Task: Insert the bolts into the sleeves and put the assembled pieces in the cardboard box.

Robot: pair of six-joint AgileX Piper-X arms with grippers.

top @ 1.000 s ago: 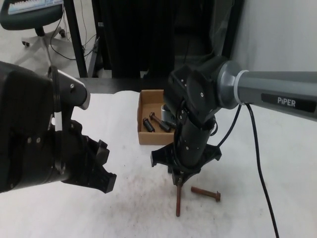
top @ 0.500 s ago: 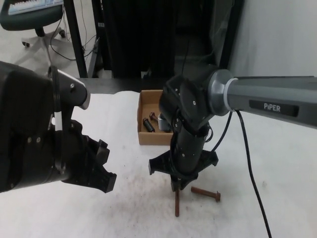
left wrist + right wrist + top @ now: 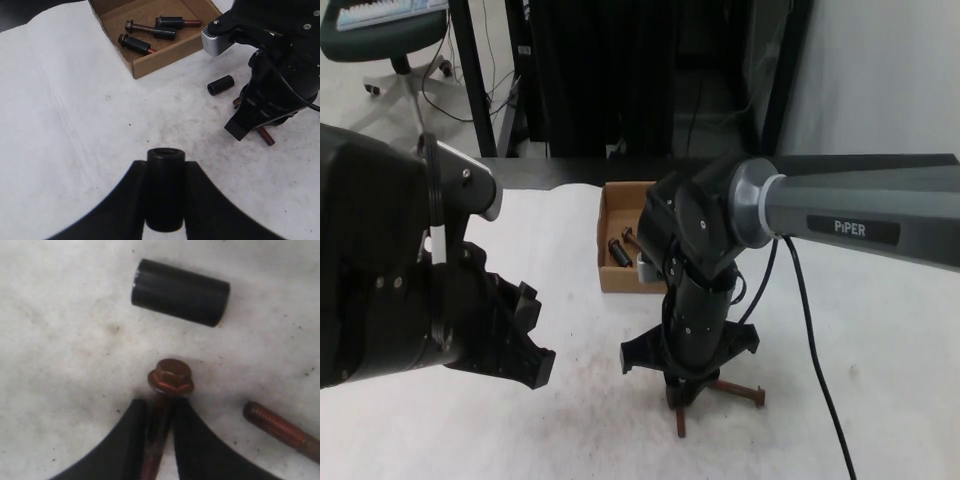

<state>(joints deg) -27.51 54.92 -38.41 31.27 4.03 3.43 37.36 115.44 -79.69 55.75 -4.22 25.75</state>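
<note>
In the left wrist view my left gripper (image 3: 165, 170) is shut on a black sleeve (image 3: 165, 200), held upright with its bore facing up, above the white cloth at the near left (image 3: 528, 345). My right gripper (image 3: 159, 410) is down on the cloth near the middle (image 3: 680, 395). Its fingers are closed against the shank of a rusty bolt (image 3: 170, 376), whose tip sticks out below (image 3: 680, 422). A loose black sleeve (image 3: 180, 291) lies just beyond the bolt head (image 3: 221, 84). The cardboard box (image 3: 616, 278) holds three assembled pieces (image 3: 150, 31).
A second rusty bolt (image 3: 740, 389) lies on the cloth just right of the right gripper, its threaded end (image 3: 280, 429) close to the fingers. The cloth between the left gripper and the box (image 3: 165, 55) is bare. The bench's dark back edge runs behind the box.
The right arm has come down and a little nearer, over the bolt on the cloth, so its fingers now sit around the shank. The left arm has not moved.
</note>
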